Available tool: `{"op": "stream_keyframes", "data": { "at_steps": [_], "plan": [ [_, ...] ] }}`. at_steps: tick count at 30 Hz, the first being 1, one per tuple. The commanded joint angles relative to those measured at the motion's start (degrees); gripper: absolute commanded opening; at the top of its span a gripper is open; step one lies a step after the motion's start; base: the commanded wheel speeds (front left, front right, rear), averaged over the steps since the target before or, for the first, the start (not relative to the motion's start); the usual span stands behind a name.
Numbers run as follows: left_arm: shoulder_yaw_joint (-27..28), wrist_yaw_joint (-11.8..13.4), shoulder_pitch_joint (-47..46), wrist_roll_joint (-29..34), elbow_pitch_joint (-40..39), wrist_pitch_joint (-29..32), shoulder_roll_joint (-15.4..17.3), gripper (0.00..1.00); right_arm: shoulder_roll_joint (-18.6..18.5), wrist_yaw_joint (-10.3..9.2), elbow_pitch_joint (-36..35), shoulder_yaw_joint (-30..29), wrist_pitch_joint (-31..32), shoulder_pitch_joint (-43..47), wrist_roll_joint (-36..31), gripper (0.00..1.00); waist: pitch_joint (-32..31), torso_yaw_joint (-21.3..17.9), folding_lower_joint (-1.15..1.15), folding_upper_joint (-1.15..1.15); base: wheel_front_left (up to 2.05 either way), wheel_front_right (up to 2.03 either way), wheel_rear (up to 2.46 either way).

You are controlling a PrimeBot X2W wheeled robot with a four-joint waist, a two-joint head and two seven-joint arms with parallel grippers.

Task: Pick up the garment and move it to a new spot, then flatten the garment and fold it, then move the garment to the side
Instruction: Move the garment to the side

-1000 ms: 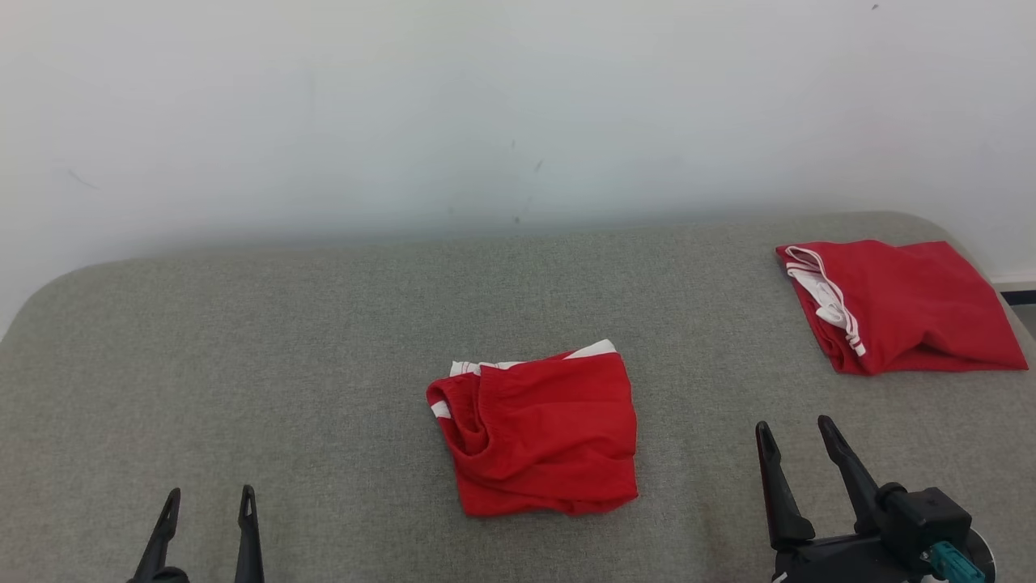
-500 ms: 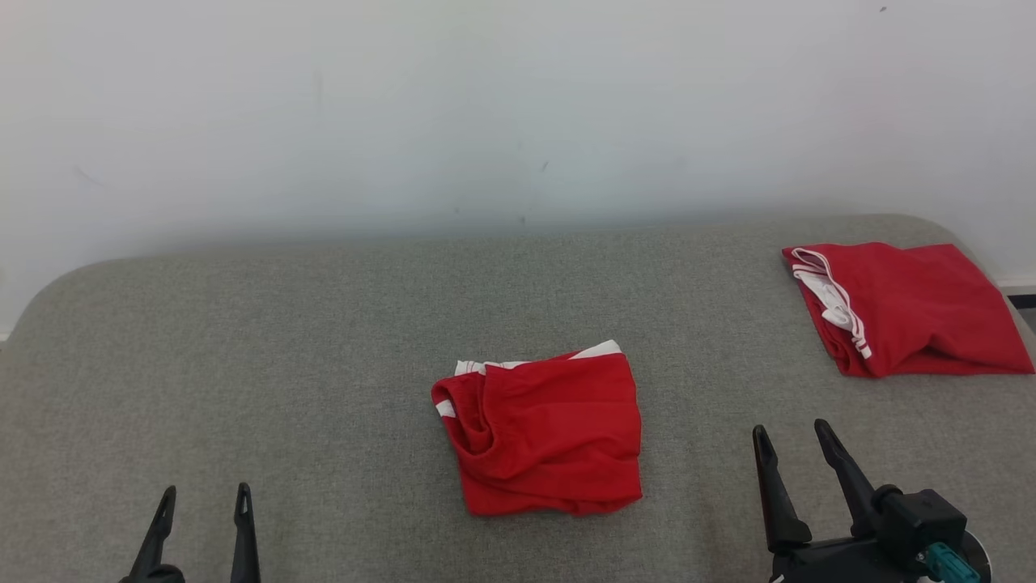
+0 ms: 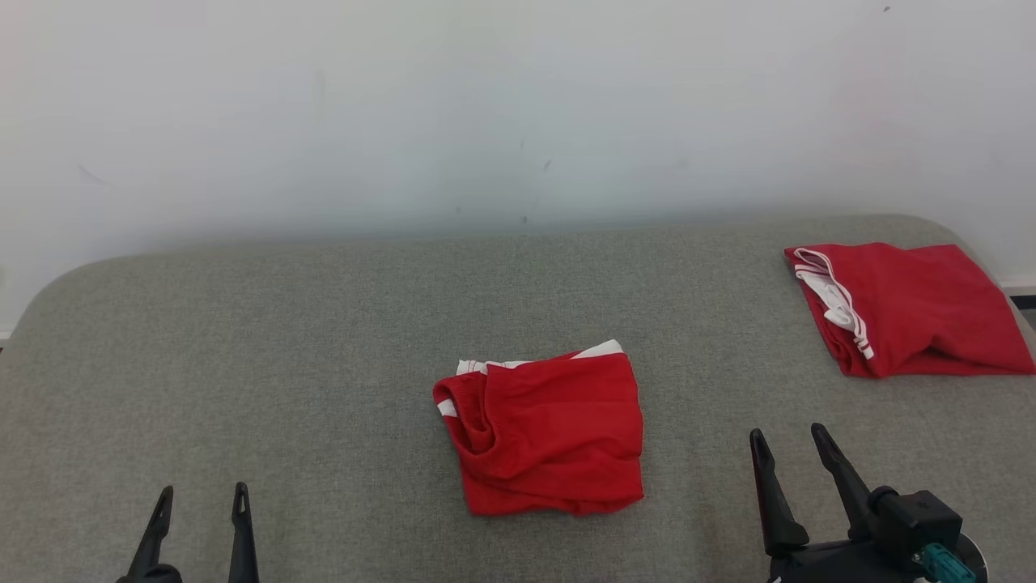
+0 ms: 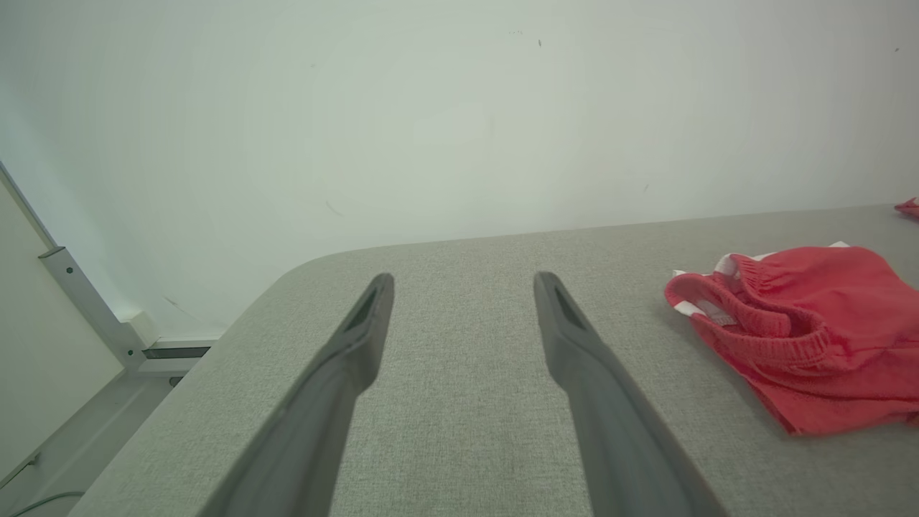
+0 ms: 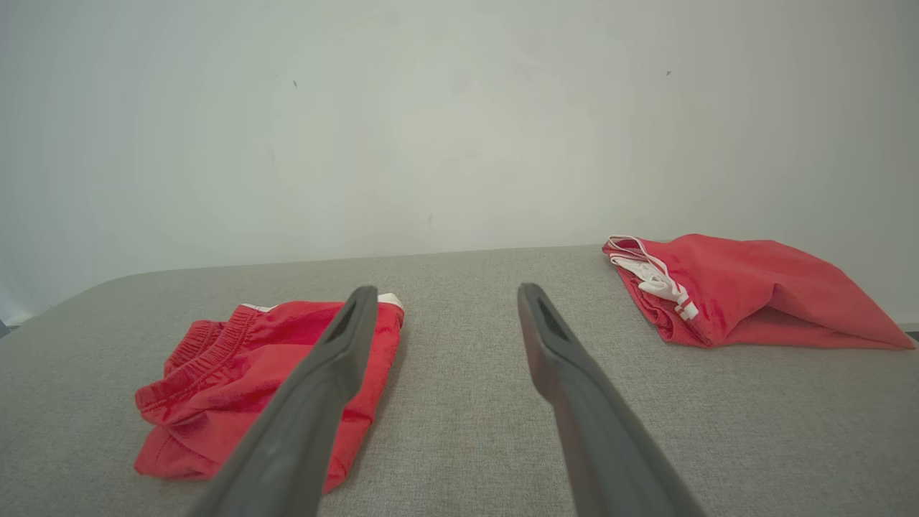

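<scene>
At the lower left of the head view, the left hand [image 3: 204, 488] is hovering low over the grey fabric-covered surface [image 3: 283, 364], its two dark fingers standing wide apart and holding nothing. In its own wrist view, bare grey fabric is showing between those fingers, with the garment lying off to one side, apart from them.

In the middle of the surface, the folded red garment [image 3: 550, 437] is lying as a compact, roughly square bundle. Its gathered waistband is curling open along the left edge, and white trim is peeking out at the top edge and at the left corner. Nothing is touching it.

Further right, the right hand [image 3: 787, 431] is hovering near the front edge, well apart from the bundle, its fingers also spread wide and empty. In the right wrist view, one finger is crossing in front of the garment's near corner, but it is not making contact there.

At the far right, close to the back corner of the surface, a second red garment [image 3: 914, 312] is lying folded flat, with a white drawstring trailing along its left edge.

Behind everything, a pale wall [image 3: 486, 105] is rising.
</scene>
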Motion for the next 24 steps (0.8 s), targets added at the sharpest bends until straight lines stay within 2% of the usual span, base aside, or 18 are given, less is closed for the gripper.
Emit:
{"op": "stream_keyframes", "data": {
  "at_steps": [1, 8, 14, 24],
  "plan": [
    [-0.12, 0.26, 0.64, -0.31, -0.32, -0.18, 0.23, 1.0, 0.23, 0.01, 0.16, 0.09, -0.09, 0.43, -0.02, 1.0, 0.02, 0.03, 0.0, 0.0, 0.0, 0.0, 0.0],
    [-0.42, 0.51, -0.06, -0.37, -0.4, -0.42, -0.01, 1.0, -1.02, 0.01, 1.87, 1.14, 0.29, -2.44, 1.11, 1.0, 0.51, 0.71, 0.0, 0.0, 0.0, 0.0, 0.0],
    [-1.66, 0.3, -1.9, 0.13, 0.01, -0.71, -0.55, 1.0, -2.43, 0.01, 6.99, 2.87, 1.31, -8.98, 2.37, 1.0, 1.57, 2.74, 0.0, 0.0, 0.0, 0.0, 0.0],
    [-4.06, -0.71, -6.02, 0.19, 2.04, -1.48, -2.1, 1.0, -4.78, 0.01, 25.82, 5.75, 5.38, -23.34, 3.86, 1.0, 4.93, 7.58, 0.0, 0.0, 0.0, 0.0, 0.0]
  ]
}}
